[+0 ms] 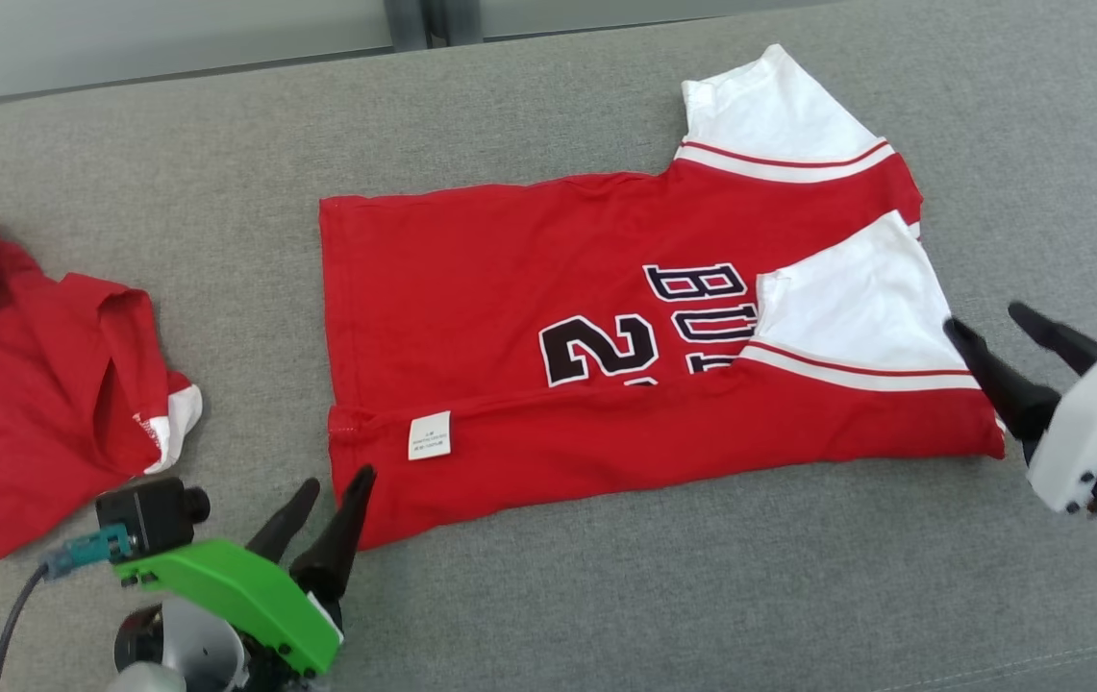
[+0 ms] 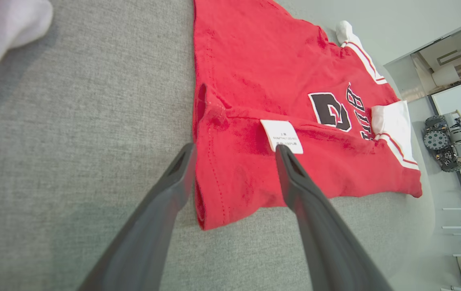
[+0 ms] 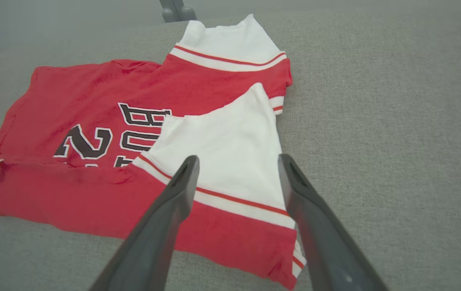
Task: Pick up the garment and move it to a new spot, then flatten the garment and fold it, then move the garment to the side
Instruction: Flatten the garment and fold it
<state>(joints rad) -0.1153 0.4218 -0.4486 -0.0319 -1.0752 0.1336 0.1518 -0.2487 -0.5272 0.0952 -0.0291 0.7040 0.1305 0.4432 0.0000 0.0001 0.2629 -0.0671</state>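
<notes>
A red jersey (image 1: 510, 279) with white sleeves and black lettering lies flat on the grey surface, its near side folded up over the front; a white label (image 1: 429, 435) shows on the fold. My left gripper (image 1: 336, 481) hovers open at the jersey's lower left corner (image 2: 222, 194), nothing held. At the jersey's right end my right gripper (image 1: 985, 322) stands open just off the folded white sleeve (image 3: 222, 149), which lies between and beyond its fingers in the right wrist view.
A second red garment (image 1: 19, 384) lies crumpled at the left edge of the grey cushion (image 1: 654, 596). The cushion's back edge runs along the top. Bare grey fabric stretches in front of and to the right of the jersey.
</notes>
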